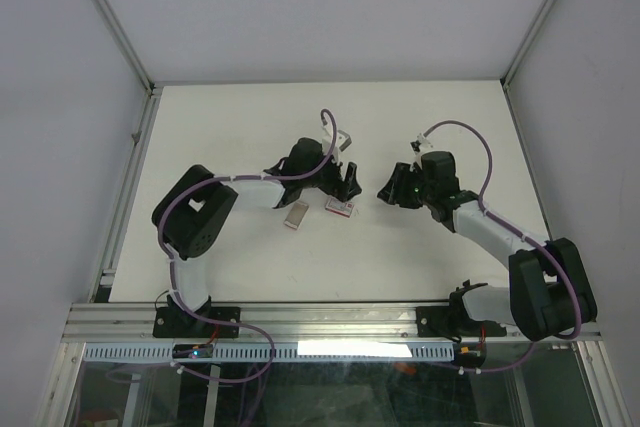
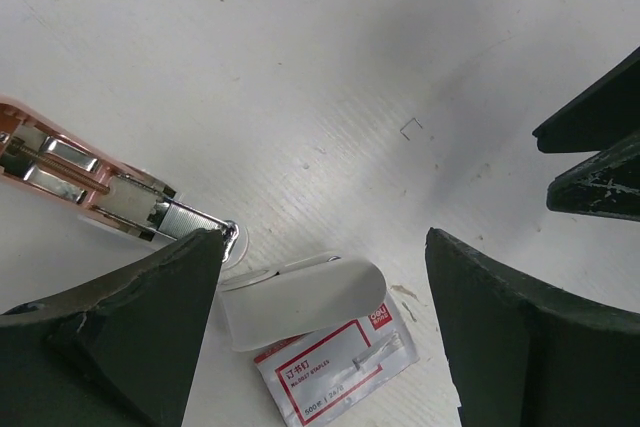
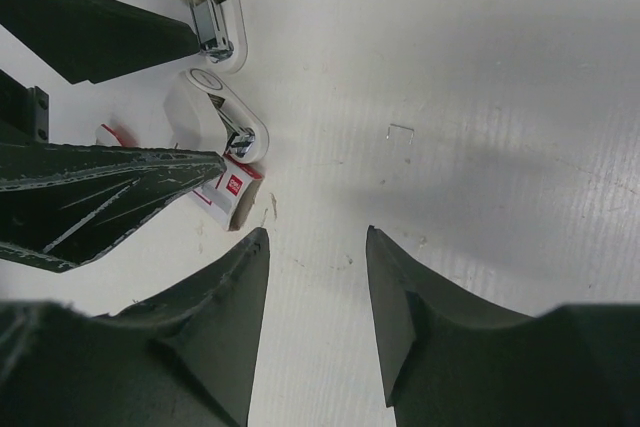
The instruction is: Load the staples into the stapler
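Note:
The stapler lies open on the table: its pink arm with the metal magazine (image 2: 110,197) points at my left finger, and a separate white stapler (image 2: 300,299) rests partly on the little red-and-white box (image 2: 340,362). It also shows in the right wrist view (image 3: 222,112). My left gripper (image 2: 322,239) is open and empty, straddling the white stapler and box. The staples (image 1: 296,215), a small grey rectangle, lie left of the box (image 1: 340,209), on the near side of the left gripper (image 1: 345,185). My right gripper (image 3: 316,232) is open and empty, just right of the box (image 3: 228,192), tip to tip with the left one (image 1: 385,192).
A single loose staple (image 2: 411,127) lies on the white table beyond the grippers; it also shows in the right wrist view (image 3: 400,131). The right gripper's fingers (image 2: 600,157) show at the right edge of the left wrist view. Walls enclose the table (image 1: 250,127).

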{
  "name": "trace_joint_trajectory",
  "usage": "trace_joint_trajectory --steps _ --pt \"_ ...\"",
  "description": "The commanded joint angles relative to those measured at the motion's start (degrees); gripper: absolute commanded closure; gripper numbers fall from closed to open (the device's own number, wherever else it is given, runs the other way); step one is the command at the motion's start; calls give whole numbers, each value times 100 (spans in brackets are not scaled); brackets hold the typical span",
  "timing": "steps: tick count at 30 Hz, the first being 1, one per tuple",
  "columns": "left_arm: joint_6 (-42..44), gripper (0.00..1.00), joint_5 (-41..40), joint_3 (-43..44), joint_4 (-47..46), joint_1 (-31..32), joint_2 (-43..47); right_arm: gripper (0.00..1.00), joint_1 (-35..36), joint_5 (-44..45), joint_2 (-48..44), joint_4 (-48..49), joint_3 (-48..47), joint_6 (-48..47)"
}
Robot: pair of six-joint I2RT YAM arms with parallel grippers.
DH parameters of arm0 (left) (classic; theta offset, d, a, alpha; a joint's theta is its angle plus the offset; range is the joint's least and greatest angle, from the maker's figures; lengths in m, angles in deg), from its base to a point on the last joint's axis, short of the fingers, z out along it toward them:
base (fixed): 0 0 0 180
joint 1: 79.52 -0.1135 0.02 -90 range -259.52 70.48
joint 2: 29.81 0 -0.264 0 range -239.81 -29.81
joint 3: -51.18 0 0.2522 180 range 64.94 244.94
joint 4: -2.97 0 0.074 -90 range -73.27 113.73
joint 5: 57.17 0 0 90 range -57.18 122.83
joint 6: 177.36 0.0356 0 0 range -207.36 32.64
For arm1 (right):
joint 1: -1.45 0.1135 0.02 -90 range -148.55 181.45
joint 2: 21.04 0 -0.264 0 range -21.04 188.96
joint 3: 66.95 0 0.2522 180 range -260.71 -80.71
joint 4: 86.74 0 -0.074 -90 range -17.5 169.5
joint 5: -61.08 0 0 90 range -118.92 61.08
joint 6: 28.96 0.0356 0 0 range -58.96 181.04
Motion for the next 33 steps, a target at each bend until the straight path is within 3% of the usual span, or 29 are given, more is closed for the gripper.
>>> trace_joint_trajectory --steps 1,23,33 --pt "176 15 344 -64 -498 -32 12 53 -47 26 -178 164 30 -9" --pt "164 18 20 -1046 -438 -24 673 53 -88 42 -213 146 92 -10" --pt "481 52 -47 -1161 -477 -20 724 53 -114 41 -189 159 110 -10"
